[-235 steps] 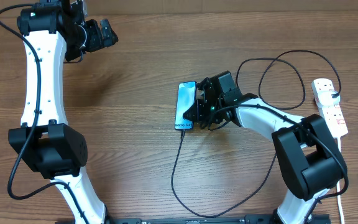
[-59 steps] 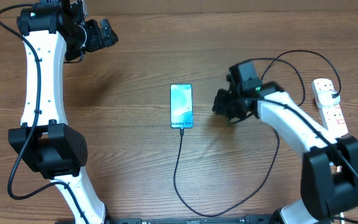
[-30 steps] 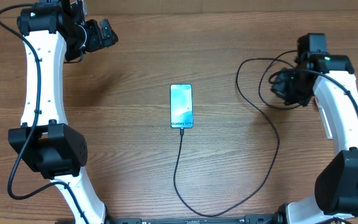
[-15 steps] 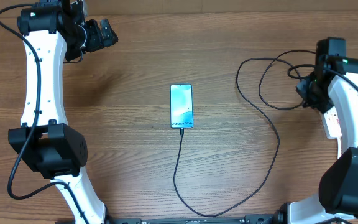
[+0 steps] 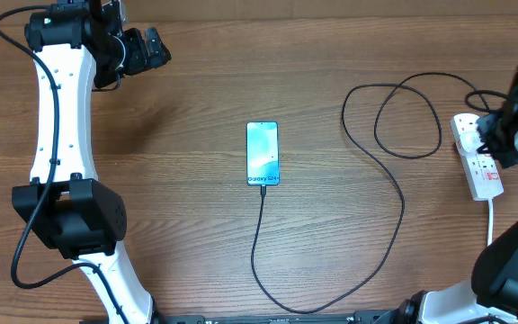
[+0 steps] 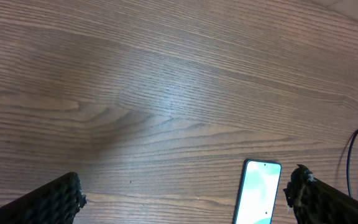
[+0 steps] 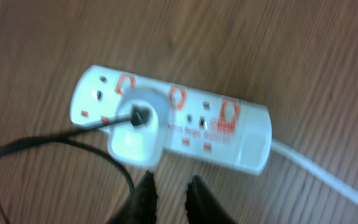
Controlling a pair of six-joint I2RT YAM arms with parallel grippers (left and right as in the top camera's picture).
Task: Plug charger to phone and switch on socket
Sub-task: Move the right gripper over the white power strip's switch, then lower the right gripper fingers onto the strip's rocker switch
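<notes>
1. Smartphone (image 5: pixel 262 151), small, slim and rectangular, with a light blue-teal screen and a white band at its lower end, lies flat and screen up near the middle of a brown wooden table (image 5: pixel 178 225).
2. A long thin black charger cable (image 5: pixel 401 202) meets the smartphone's bottom short edge. From there it drops toward the near table edge, curves right and climbs into a loose loop well to the smartphone's right.
3. Far right of the smartphone, near the table's edge, lies a white elongated power strip (image 5: pixel 484 171) with red switch marks. In the right wrist view a white plug block (image 7: pixel 132 140) sits in one of its sockets, and the black cable enters that block.
4. A thicker white cord (image 5: pixel 491 225) leaves the strip's near end.
5. The right gripper (image 7: pixel 169 200) hangs just above the power strip. Its dark fingers (image 7: pixel 146 198) stand slightly apart with bare wood between them, and they pinch nothing.
6. The left gripper (image 6: pixel 185 190) hangs in the air far to the upper left of the smartphone. Its fingers (image 6: pixel 55 202) are spread wide and hold nothing.
</notes>
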